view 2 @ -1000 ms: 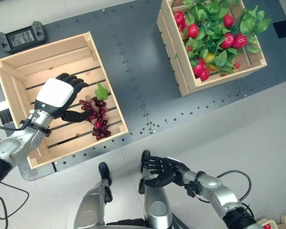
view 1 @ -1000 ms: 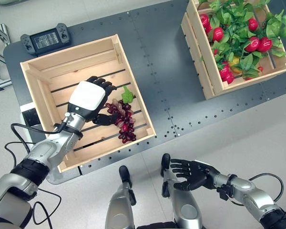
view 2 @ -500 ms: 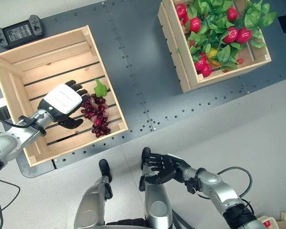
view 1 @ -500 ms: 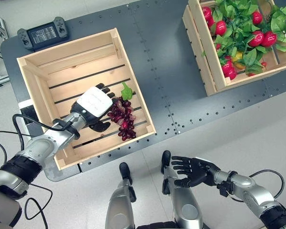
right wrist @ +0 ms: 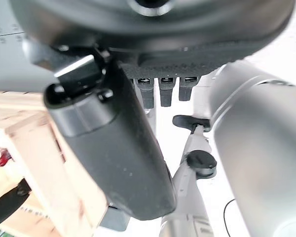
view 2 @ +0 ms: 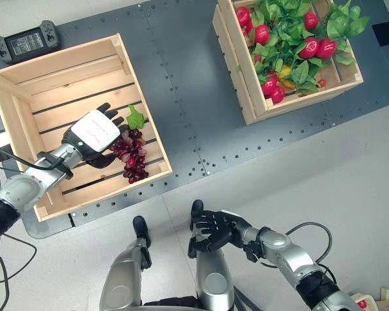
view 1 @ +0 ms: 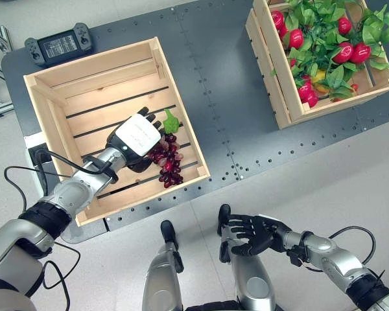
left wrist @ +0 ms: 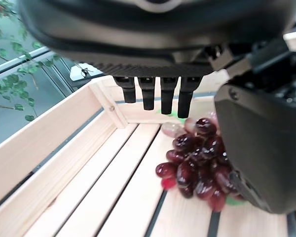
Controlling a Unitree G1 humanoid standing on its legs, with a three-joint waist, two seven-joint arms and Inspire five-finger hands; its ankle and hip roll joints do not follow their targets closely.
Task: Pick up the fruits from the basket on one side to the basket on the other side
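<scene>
A bunch of dark red grapes [view 1: 168,165] with a green leaf [view 1: 172,122] at its top lies on the slatted floor of the left wooden crate [view 1: 65,81], toward the crate's right wall and near its front corner. The left hand [view 1: 137,136] sits over the bunch's left side, its white-covered back facing up. In the left wrist view the fingers [left wrist: 161,95] hang straight and relaxed above the slats, and the thumb [left wrist: 259,148] stands beside the grapes [left wrist: 197,165]; whether it touches them I cannot tell. Nothing is gripped. The left arm reaches in over the crate's front left corner, slanting up toward the bunch.

The rest of that crate's floor is bare wood. The crate stands on a dark grey table [view 1: 220,84] dotted with bolt holes. Well apart, at the table's far right, stands the right wooden crate [view 1: 272,71], packed with green foliage [view 1: 337,39] and red fruits [view 1: 350,53], with a yellow fruit [view 1: 319,76] showing among the leaves. A black handheld controller [view 1: 58,45] lies at the table's far left edge, just behind the left crate.

The right hand [view 1: 253,234] hovers above table height in front of the table, over the floor, away from both crates. Its fingers are spread and loosely bent, holding nothing, with the right arm coming in from the lower right.
</scene>
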